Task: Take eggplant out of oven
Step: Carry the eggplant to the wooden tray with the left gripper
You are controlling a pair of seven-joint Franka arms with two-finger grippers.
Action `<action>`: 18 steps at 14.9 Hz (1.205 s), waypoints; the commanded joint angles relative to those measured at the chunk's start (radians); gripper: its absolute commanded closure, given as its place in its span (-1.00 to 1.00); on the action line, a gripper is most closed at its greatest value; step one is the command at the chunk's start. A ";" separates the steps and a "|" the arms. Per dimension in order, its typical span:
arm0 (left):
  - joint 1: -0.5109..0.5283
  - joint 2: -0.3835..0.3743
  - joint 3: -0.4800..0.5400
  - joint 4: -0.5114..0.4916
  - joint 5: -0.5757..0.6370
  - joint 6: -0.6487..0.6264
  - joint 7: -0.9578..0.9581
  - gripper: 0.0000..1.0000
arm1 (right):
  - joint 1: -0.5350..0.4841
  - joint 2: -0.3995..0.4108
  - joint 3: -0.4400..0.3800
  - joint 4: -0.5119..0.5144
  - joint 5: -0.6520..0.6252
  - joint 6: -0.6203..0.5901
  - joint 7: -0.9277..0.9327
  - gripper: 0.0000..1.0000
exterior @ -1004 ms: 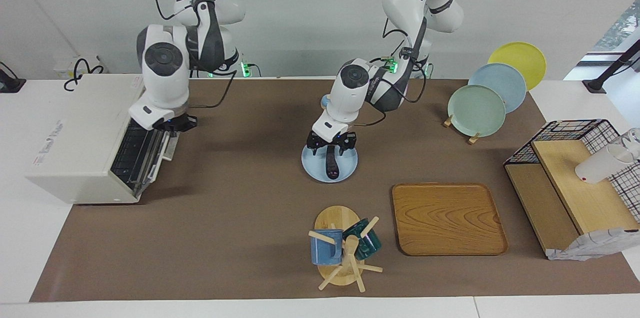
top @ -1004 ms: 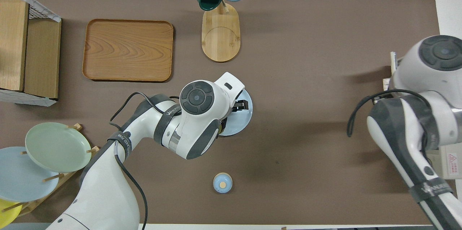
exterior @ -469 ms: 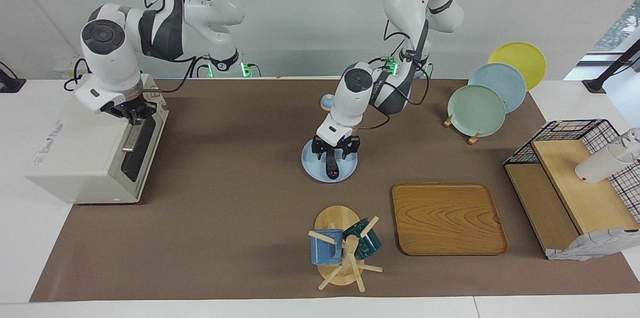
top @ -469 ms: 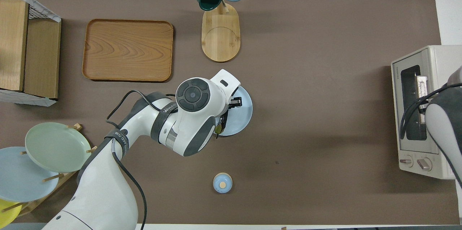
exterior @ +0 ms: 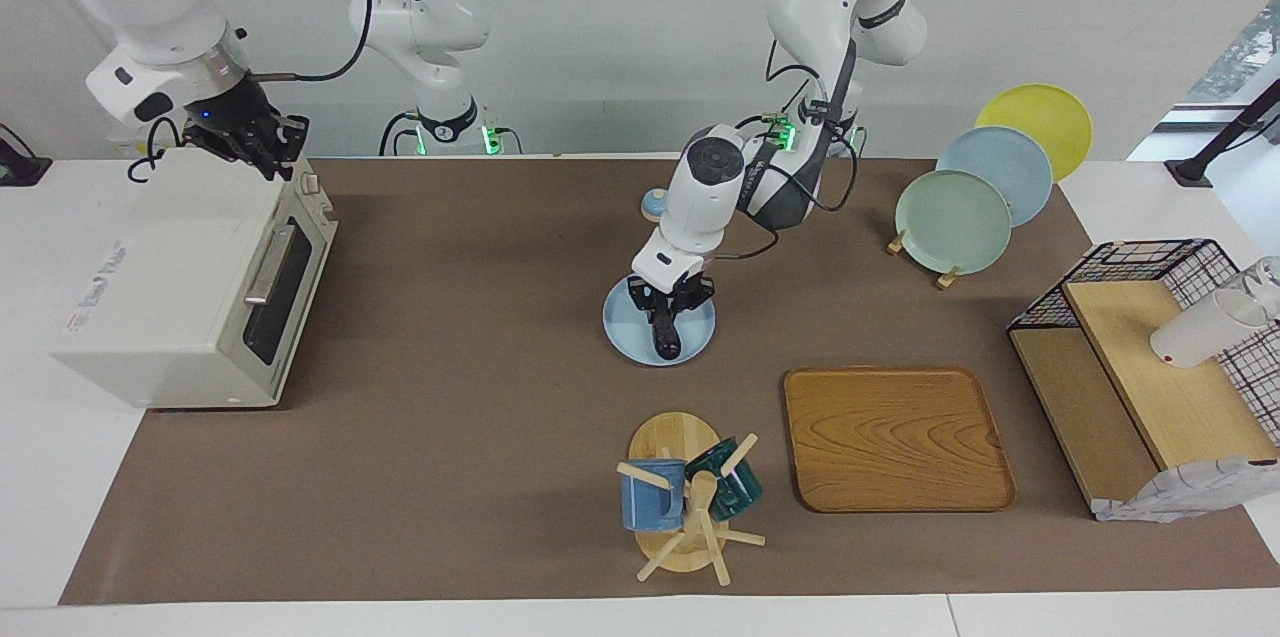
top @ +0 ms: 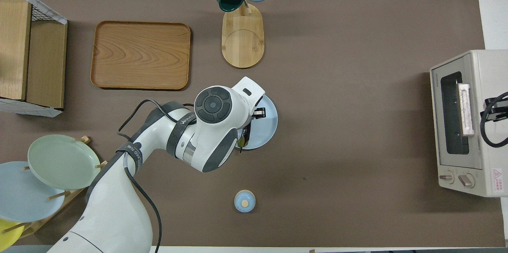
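wooden tray (exterior: pixel 897 437), mug rack (exterior: pixel 683 507), plate rack (exterior: pixel 960 202)

A robotics lab staged as a kitchen: two white arms mounted at a brown-covered surface (exterior: pixel 480 437), bare walls, toaster oven (exterior: pixel 190 287), plate rack (exterior: pixel 985 182), mug tree (exterior: pixel 685 507).

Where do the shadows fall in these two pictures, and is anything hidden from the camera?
Facing view: a soft shadow lies on the brown mat beside the oven. Overhead view: the left arm covers most of the eggplant and part of the light blue plate, with faint arm shadows on the mat.
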 commanded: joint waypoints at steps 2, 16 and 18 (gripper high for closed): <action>-0.008 -0.028 0.044 0.018 0.027 -0.037 -0.012 1.00 | -0.003 0.017 0.004 0.019 0.036 -0.013 -0.002 -1.00; 0.457 0.131 0.060 0.455 0.024 -0.378 0.400 1.00 | -0.055 0.055 0.111 0.090 0.038 -0.013 0.089 -1.00; 0.479 0.229 0.060 0.558 0.026 -0.375 0.402 1.00 | -0.055 0.057 0.111 0.091 0.038 -0.016 0.089 -1.00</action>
